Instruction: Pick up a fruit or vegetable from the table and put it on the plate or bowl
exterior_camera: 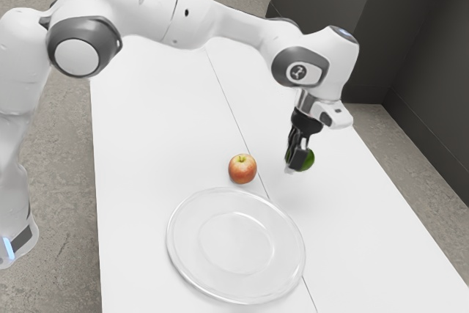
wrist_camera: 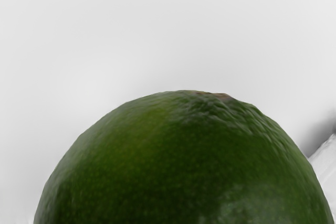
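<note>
My gripper (exterior_camera: pixel 297 163) points down at the exterior view's right of the table and is shut on a small green lime (exterior_camera: pixel 311 158). The lime hangs just above the white tabletop, partly hidden behind the black fingers. In the wrist view the lime (wrist_camera: pixel 184 166) bulges dark green and pebbled right under the hand. A red-yellow apple (exterior_camera: pixel 242 168) stands on the table a short way to the exterior view's left of the gripper. A clear glass plate (exterior_camera: pixel 192 254) lies near the table's front edge, below the apple, with nothing on it.
The white table (exterior_camera: pixel 154 122) runs from the back to the front, with a seam down its middle. Grey floor lies to the exterior view's left, and dark walls stand at the back right.
</note>
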Controlling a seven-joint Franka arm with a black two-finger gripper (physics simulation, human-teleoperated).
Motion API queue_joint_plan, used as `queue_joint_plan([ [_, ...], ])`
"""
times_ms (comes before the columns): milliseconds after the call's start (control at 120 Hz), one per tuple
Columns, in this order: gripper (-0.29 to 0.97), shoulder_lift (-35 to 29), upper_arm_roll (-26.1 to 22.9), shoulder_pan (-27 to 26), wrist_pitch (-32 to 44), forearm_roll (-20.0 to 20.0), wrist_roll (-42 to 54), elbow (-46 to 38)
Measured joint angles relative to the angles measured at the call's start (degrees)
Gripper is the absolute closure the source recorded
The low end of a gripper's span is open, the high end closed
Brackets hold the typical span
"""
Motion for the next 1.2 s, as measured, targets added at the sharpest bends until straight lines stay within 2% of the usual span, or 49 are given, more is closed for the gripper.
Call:
queue_joint_plan([
  [75,0.41,-2.13,-1.63,-0.16,-1.16,0.09,0.08,-0.06],
  [167,0.47,-3.58,-4.04,-0.67,-2.55,0.15,0.16,-0.25],
  [267,0.49,-4.8,-4.94,-3.13,-3.85,0.24,0.2,-1.07],
  [392,0.54,-8.7,-5.42,-5.96,-4.53,0.12,0.18,-7.59],
  [542,0.51,-9.97,-6.99,-6.23,-4.69,-0.47,0.16,-13.37],
  [683,0.51,-10.11,-8.9,-6.29,-4.06,-1.79,0.15,-15.98],
  [942,0.51,-12.82,-9.51,-6.2,-2.64,-3.99,0.12,-20.52],
  [1083,0.22,-13.03,-9.56,-6.15,-2.61,-4.7,-0.11,-20.64],
  [1200,0.1,-13.14,-9.53,-6.15,-2.49,-5.38,-0.27,-20.47],
])
